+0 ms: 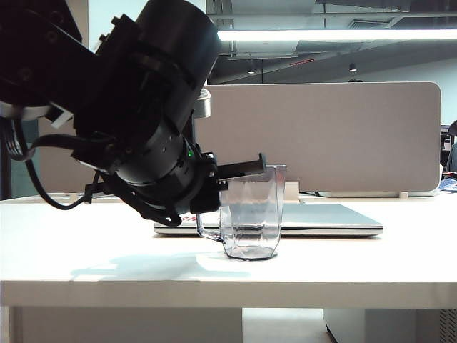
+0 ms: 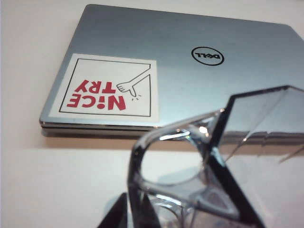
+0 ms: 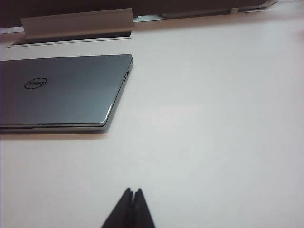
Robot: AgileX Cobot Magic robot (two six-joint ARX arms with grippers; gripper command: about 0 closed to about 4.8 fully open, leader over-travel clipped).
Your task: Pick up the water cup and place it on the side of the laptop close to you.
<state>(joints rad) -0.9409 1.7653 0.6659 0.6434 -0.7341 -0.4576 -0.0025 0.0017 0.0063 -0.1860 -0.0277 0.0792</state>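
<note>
The water cup (image 1: pixel 250 214), clear and grey-tinted, stands upright on the white table (image 1: pixel 107 264) just in front of the laptop (image 1: pixel 328 218), on the side nearest the exterior camera. My left gripper (image 1: pixel 228 187) reaches in from the left at the cup's handle side. In the left wrist view its two black fingertips flank the thin handle of the cup (image 2: pixel 256 156), with slim gaps on both sides, so the left gripper (image 2: pixel 134 211) is slightly open. The closed silver laptop (image 2: pixel 190 85) lies behind the cup. My right gripper (image 3: pixel 133 192) is shut and empty over bare table, apart from the laptop (image 3: pixel 61 90).
A grey partition (image 1: pixel 321 136) stands behind the table. A white-and-red sticker (image 2: pixel 107 88) marks one corner of the lid. A white cable flap (image 3: pixel 76 21) sits past the laptop. The table's front edge runs close below the cup.
</note>
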